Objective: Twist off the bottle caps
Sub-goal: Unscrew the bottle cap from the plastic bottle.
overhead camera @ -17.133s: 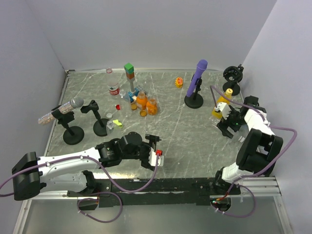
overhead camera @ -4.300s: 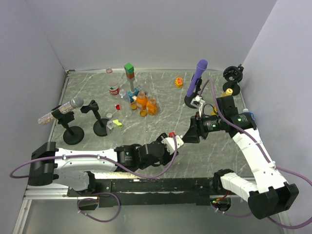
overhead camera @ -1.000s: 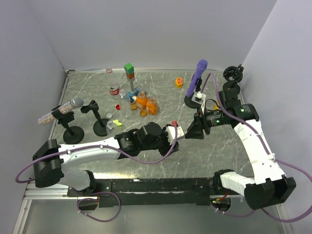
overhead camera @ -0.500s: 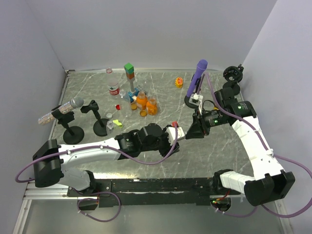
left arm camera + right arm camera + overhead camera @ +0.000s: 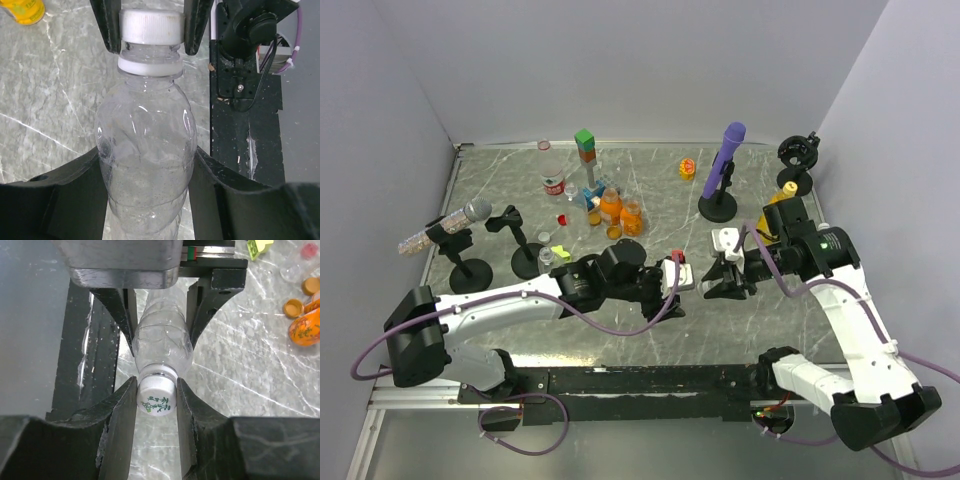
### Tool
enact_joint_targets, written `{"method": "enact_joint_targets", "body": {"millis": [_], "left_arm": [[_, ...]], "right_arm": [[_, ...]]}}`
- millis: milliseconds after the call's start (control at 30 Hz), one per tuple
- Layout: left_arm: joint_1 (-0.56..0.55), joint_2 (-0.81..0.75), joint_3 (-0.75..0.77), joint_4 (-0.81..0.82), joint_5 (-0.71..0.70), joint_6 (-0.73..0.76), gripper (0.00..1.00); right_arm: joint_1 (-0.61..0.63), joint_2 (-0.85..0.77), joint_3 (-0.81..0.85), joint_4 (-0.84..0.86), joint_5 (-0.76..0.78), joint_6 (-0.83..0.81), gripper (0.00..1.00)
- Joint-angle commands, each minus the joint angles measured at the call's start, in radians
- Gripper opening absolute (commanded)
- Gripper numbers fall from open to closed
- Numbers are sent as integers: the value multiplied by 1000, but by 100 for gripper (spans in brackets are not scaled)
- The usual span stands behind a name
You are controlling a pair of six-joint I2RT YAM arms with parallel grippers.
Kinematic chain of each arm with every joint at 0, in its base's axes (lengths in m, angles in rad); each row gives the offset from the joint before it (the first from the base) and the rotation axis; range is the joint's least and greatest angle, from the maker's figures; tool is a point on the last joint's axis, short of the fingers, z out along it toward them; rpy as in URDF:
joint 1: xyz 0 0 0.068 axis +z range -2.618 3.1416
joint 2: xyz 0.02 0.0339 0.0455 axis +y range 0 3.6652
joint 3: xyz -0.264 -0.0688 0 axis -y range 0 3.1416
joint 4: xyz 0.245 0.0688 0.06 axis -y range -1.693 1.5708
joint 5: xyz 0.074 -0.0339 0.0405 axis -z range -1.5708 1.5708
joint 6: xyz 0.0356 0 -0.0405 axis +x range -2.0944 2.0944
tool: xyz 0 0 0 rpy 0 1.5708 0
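A clear plastic bottle (image 5: 145,150) hangs tilted, cap end up, above the table between my two arms. My left gripper (image 5: 146,160) is shut on its body, one black finger (image 5: 75,195) on each side. The white bottle cap (image 5: 156,399), printed with green marks, points toward my right arm. On that cap my right gripper (image 5: 156,395) is shut, its fingers (image 5: 122,410) pressed to both sides; the cap (image 5: 150,25) shows the same grip in the left wrist view. In the top view the left gripper (image 5: 677,275) and right gripper (image 5: 710,277) meet near the table's middle front.
A cluster of orange and clear bottles (image 5: 608,208) and stacked blocks (image 5: 585,145) stands at the back left. A purple microphone (image 5: 725,160) stands behind on the right, with a yellow bottle (image 5: 776,205) near the right wall. A silver microphone (image 5: 470,212) and black stands (image 5: 525,255) are at left.
My right gripper has closed onto the white cap, and its wrist has turned and risen. The left arm has shifted slightly and its gripper has closed on the bottle.
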Motion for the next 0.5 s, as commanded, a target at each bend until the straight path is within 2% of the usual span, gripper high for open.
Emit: {"method": "enact_joint_targets", "body": {"millis": [0, 67, 100, 133, 267, 367, 467], "left_arm": [[10, -22, 12, -49, 27, 55, 25], [10, -35, -2, -26, 0, 35, 25], [10, -46, -9, -15, -14, 24, 25], [10, -52, -17, -6, -33, 13, 25], [0, -109, -60, 46, -122, -45, 25], [-28, -149, -75, 59, -236, -91, 25], [-89, -164, -83, 92, -408, -125, 25]], "right_arm": [[6, 15, 38, 19, -43, -9, 36], [-2, 3, 58, 80, -37, 141, 77], [-9, 1, 73, 92, -31, 180, 90], [-14, -6, 93, 111, -22, 239, 99], [-37, -25, 162, 151, -17, 454, 99], [-51, -41, 151, 224, 53, 702, 99], [-57, -68, 87, 304, 170, 1006, 99]]}}
